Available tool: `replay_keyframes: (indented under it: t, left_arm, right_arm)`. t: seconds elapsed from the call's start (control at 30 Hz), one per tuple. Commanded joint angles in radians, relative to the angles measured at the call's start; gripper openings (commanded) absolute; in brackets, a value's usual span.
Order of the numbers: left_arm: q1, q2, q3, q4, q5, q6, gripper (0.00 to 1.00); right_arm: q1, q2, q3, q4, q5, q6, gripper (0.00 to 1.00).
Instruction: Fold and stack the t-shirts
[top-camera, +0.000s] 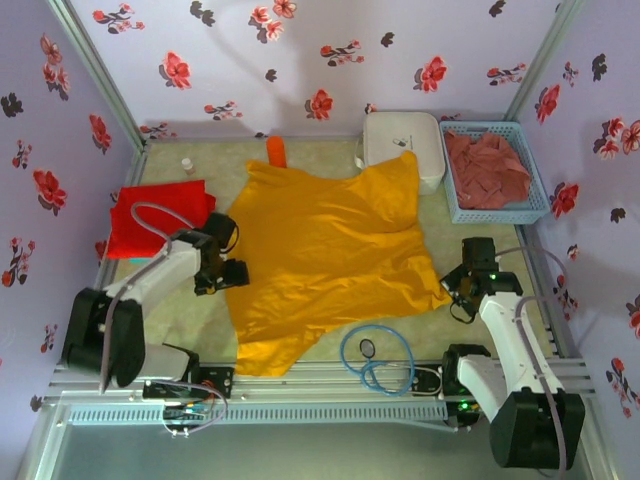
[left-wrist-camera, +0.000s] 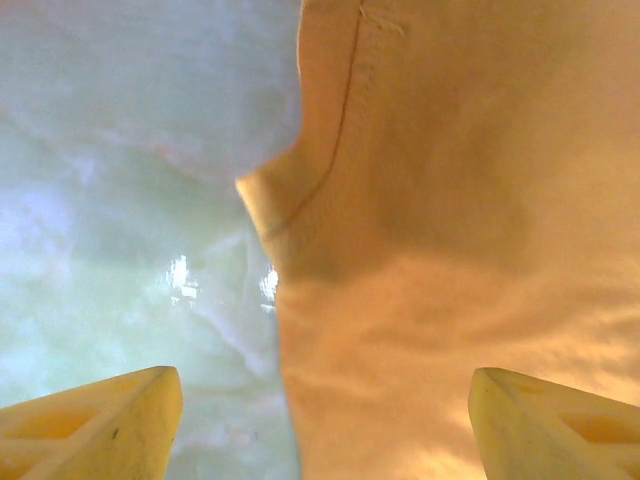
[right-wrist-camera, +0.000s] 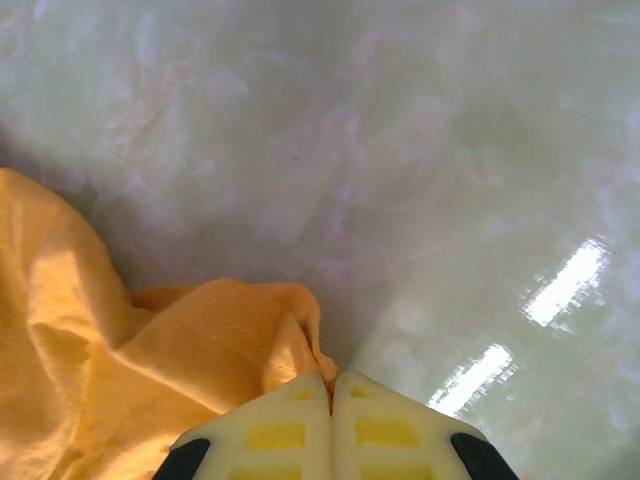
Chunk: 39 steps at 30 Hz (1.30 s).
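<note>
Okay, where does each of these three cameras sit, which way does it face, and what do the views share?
Top external: fixed above and behind the arms, looking down on the table; both arms show, with the left tool and right tool at the yellow t-shirt.
Left wrist: on the left arm, facing down at the shirt's hem and the table between its open fingers.
Right wrist: on the right arm, facing down past its tool, which is shut on a shirt fold.
Shared: all three see the yellow t-shirt.

The table (top-camera: 200, 320) is carrying the yellow t-shirt (top-camera: 330, 260) (spread wide), the red t-shirt (top-camera: 175, 195), a white case (top-camera: 400, 140), blue basket (top-camera: 497, 215) and stethoscope (top-camera: 341, 352).
</note>
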Motion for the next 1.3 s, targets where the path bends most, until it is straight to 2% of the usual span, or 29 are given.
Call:
replay_keyframes:
  t: [0.0,0.1,0.27,0.43,0.53,0.7,0.8,0.93,1.1,1.27]
  left_arm:
    - [-0.054,-0.092,-0.034,-0.092,0.053,-0.125,0.75]
    - [-0.113,-0.151,-0.079,-0.123,0.093,-0.230,0.71]
    - [-0.223,-0.231,-0.126,-0.201,0.095,-0.347,0.66]
    - [-0.314,-0.309,-0.165,-0.293,0.124,-0.445,0.52]
    - [-0.379,-0.334,-0.192,-0.298,0.169,-0.503,0.43]
    - [-0.524,-0.324,-0.226,-0.245,0.179,-0.624,0.35]
    - [-0.627,-0.298,-0.249,-0.184,0.180,-0.711,0.35]
    - [-0.715,-0.242,-0.272,-0.111,0.179,-0.788,0.37]
    - [-0.771,-0.167,-0.258,-0.121,0.171,-0.807,0.48]
    - [-0.785,-0.148,-0.264,-0.129,0.167,-0.813,0.55]
  right_arm:
    - [-0.003,0.038,-0.008,0.080,-0.039,-0.041,0.00]
    - [-0.003,0.066,-0.010,0.104,-0.050,-0.053,0.00]
    - [-0.003,0.077,-0.016,0.134,-0.054,-0.069,0.00]
    - [-0.003,0.108,-0.011,0.147,-0.059,-0.079,0.00]
    - [-0.003,0.124,-0.009,0.151,-0.061,-0.080,0.00]
    - [-0.004,0.123,-0.009,0.150,-0.059,-0.083,0.00]
    - [-0.003,0.119,-0.006,0.140,-0.059,-0.085,0.00]
    - [-0.004,0.115,-0.013,0.149,-0.060,-0.081,0.00]
    - [-0.004,0.106,-0.015,0.141,-0.062,-0.083,0.00]
    - [-0.004,0.101,-0.018,0.132,-0.060,-0.085,0.00]
